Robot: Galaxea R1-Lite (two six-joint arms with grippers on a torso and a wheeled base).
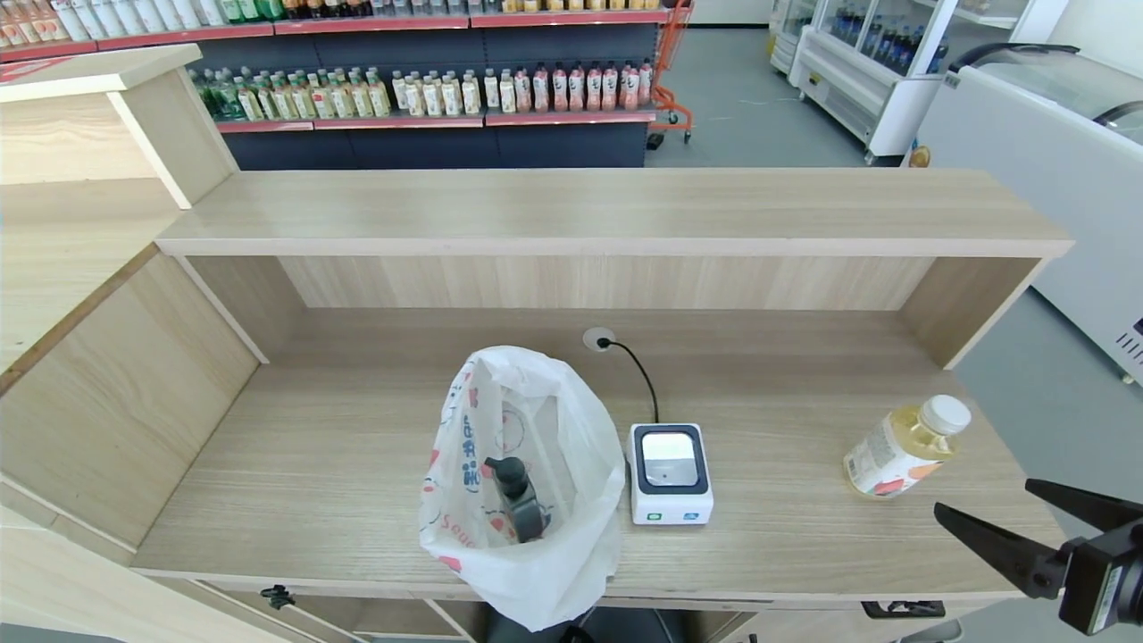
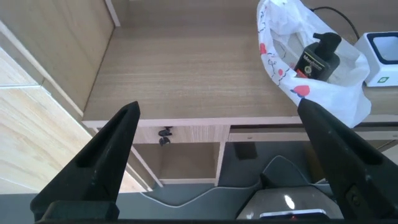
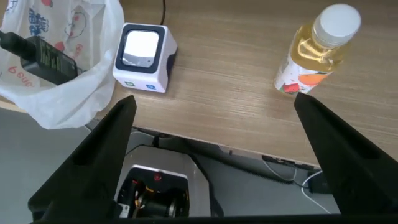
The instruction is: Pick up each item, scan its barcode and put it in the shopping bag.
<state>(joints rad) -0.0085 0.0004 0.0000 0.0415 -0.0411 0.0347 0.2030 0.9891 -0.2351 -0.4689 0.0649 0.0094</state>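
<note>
Yellow juice fills the bottle (image 1: 904, 449) that I think I must take next, and it has a white cap (image 1: 945, 413). It is on the right end of the wooden counter (image 1: 357, 446), well apart from the scanner (image 1: 670, 473). I think it stands up, with its long side running up and down and the cap on top, though it looks a bit tipped from my head. My right gripper (image 1: 982, 496) is the near one. It hangs just off the front edge of the counter, fingers spread wide with nothing in them. The bottle is ahead of it and a little toward the middle. My left gripper (image 2: 214, 112) is wide and empty too, off the front edge on the far left side. The white shopping bag (image 1: 527, 482) sits just beside the scanner, on its left, with a black pump bottle (image 1: 516, 500) inside.
</note>
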